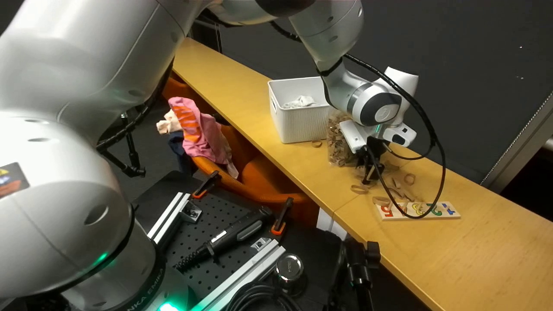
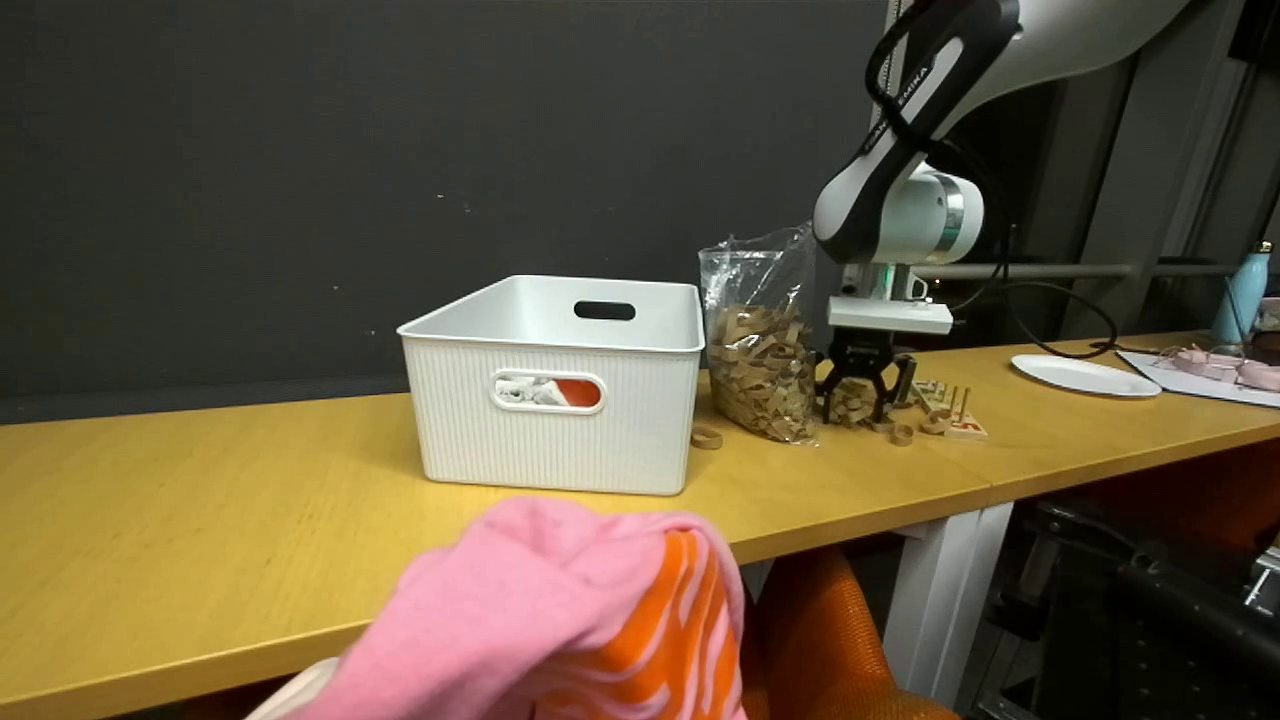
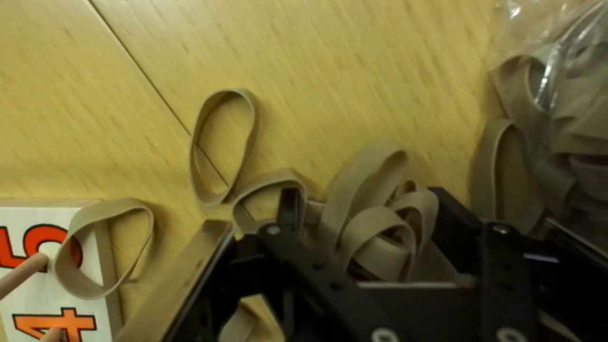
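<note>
My gripper is down at the table with its fingers apart. In the wrist view a tangle of tan rubber bands lies between the fingers; I cannot tell whether they touch it. One fingertip shows through the loop of another band. The gripper also shows in both exterior views. A loose band lies over the table seam. A wooden number board with pegs is beside the gripper; a band rests over its edge. A clear bag of bands stands close on the gripper's other side.
A white bin with cloth inside stands beyond the bag on the long wooden table. A pink and orange cloth hangs on an orange chair. A white plate and blue bottle stand farther along.
</note>
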Controlling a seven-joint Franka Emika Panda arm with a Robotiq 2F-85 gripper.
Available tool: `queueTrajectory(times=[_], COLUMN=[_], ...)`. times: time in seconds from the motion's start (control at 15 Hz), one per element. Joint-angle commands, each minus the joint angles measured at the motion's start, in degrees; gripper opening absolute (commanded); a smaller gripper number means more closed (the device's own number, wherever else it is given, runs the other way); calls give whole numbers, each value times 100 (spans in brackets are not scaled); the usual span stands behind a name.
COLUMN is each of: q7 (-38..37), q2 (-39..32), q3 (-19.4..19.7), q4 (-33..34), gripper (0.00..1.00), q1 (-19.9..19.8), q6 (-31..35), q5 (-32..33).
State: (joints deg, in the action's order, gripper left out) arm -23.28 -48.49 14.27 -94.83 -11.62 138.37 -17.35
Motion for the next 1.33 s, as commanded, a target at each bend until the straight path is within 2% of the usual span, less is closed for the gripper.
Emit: queueTrajectory(times=[0.0, 0.27, 0.4, 0.93, 1.27], q7=[-101, -120, -137, -172, -344], q2=[23, 117, 238, 968, 2185], q3=[-18, 26, 83, 351, 737], q4=[-22, -120, -258, -594, -1414], gripper=[38, 7, 0, 2, 2], q1=[-34, -9, 7, -8, 171], q6=[0, 47, 79, 85, 279], q5=[113, 146, 165, 284, 785])
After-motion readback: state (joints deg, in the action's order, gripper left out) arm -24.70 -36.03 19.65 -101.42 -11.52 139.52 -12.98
